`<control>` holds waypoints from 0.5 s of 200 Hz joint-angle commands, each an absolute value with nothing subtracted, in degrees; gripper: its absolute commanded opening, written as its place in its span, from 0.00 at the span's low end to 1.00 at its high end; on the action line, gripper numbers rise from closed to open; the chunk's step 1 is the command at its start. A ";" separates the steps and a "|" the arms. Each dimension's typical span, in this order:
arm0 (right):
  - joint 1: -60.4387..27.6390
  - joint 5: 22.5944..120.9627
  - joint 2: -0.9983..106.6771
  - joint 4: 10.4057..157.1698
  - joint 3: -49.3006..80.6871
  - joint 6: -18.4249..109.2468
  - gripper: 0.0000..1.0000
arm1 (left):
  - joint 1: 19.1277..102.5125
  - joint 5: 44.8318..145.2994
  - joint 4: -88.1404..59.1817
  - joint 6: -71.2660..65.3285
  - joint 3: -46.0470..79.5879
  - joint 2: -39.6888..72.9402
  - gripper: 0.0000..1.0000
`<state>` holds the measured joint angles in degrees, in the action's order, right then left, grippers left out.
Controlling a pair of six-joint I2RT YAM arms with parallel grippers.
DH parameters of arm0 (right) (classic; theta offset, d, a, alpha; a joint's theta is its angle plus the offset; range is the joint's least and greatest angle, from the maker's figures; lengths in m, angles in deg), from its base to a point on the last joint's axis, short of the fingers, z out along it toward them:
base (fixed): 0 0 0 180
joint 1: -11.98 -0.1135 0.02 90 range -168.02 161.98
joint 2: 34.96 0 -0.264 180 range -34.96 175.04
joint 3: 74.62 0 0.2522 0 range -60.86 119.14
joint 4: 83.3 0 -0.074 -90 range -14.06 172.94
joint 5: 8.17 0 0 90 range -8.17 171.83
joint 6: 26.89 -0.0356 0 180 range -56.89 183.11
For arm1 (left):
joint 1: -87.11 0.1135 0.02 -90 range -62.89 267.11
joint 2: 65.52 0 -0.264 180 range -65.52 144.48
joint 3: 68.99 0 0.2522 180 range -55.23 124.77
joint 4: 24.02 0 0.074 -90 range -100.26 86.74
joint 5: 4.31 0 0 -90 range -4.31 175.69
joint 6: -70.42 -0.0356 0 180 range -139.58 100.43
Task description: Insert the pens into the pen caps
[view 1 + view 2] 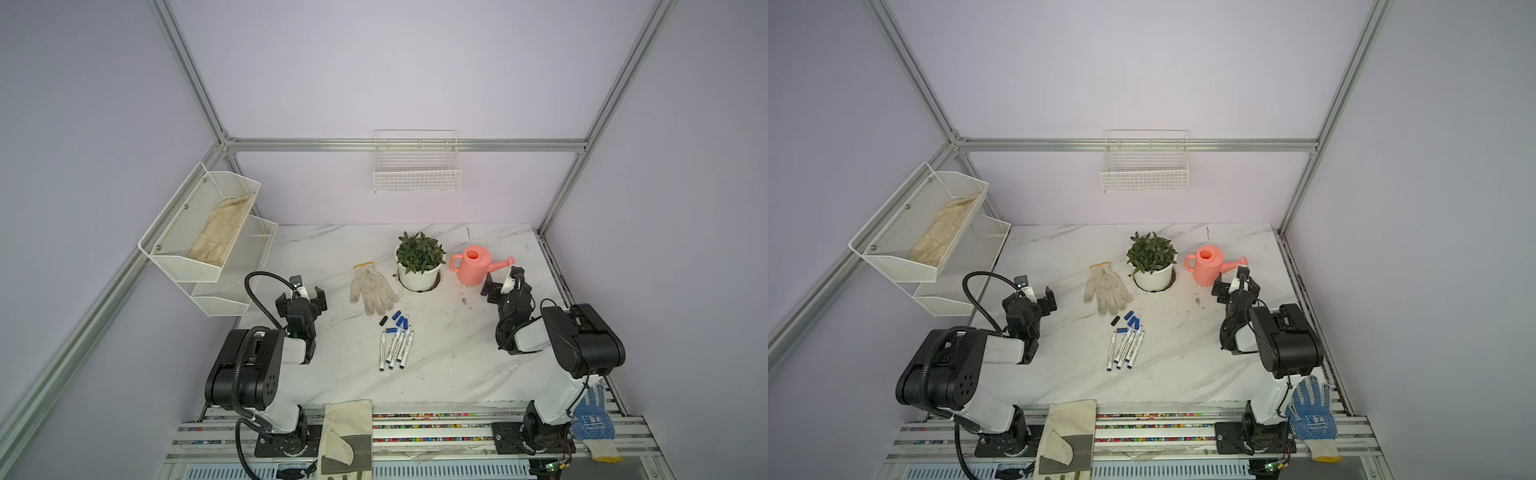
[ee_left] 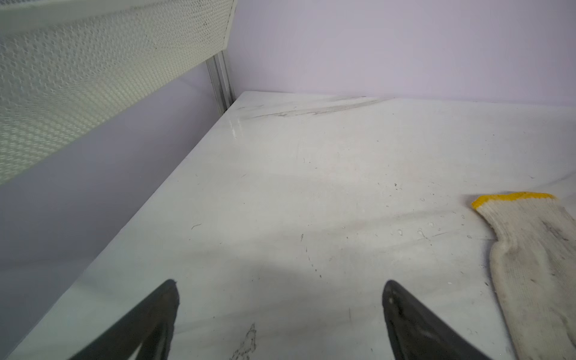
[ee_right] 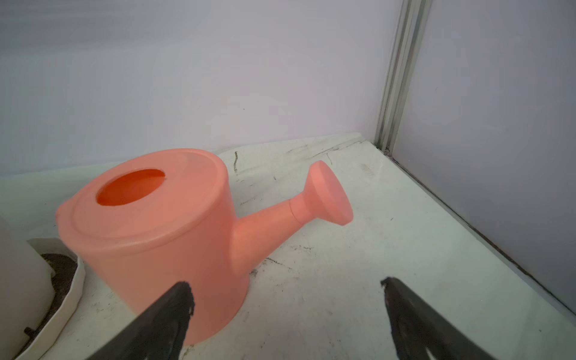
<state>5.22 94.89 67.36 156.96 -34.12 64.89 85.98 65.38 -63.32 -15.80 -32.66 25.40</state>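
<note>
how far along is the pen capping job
Done: nothing visibly; the pens lie bunched on the table with the pen caps loose beside their tips. In hand: nothing; the left gripper and right gripper have open, empty jaws, off to the sides. Left: apparently all five cappings.

pens [image 1: 397,349]: white barrels, dark lettering, blue end plugs. pen caps [image 1: 400,320]: blue; black cap [image 1: 383,321] at 9 o'clock of them. table [image 1: 457,365]: white marble pattern, grey veins, dark specks. watering can [image 1: 473,266]: salmon pink. glove [image 1: 372,289]: off-white knit, yellow cuff. pot [image 1: 417,280]: white; leaves [image 1: 419,251] dark green. walls [image 1: 374,75]: pale lilac. wire basket [image 1: 417,174] at 12 o'clock: white grid.
</note>
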 commanded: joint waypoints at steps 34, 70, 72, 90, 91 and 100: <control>5.48 95.11 66.82 158.90 -34.14 65.35 0.97 | 86.32 65.49 -66.42 -16.51 -34.34 24.54 1.00; 5.48 95.16 66.77 158.84 -34.10 65.26 0.97 | 86.32 65.48 -66.42 -16.53 -34.35 24.50 1.00; 5.50 95.12 66.74 158.80 -34.13 65.23 0.97 | 86.34 65.48 -66.47 -16.51 -34.32 24.55 1.00; 5.48 95.02 66.73 158.66 -34.07 65.14 0.97 | 86.35 65.48 -66.47 -16.50 -34.37 24.56 1.00; 5.48 95.01 66.68 158.59 -34.06 65.05 0.97 | 86.38 65.48 -66.45 -16.50 -34.39 24.56 1.00; 5.48 95.01 66.61 158.48 -34.11 65.03 0.97 | 86.40 65.53 -66.42 -16.51 -34.32 24.57 1.00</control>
<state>5.22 94.89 67.36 156.96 -34.12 64.91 85.98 65.38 -63.32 -15.80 -32.66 25.42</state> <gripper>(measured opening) 0.975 0.998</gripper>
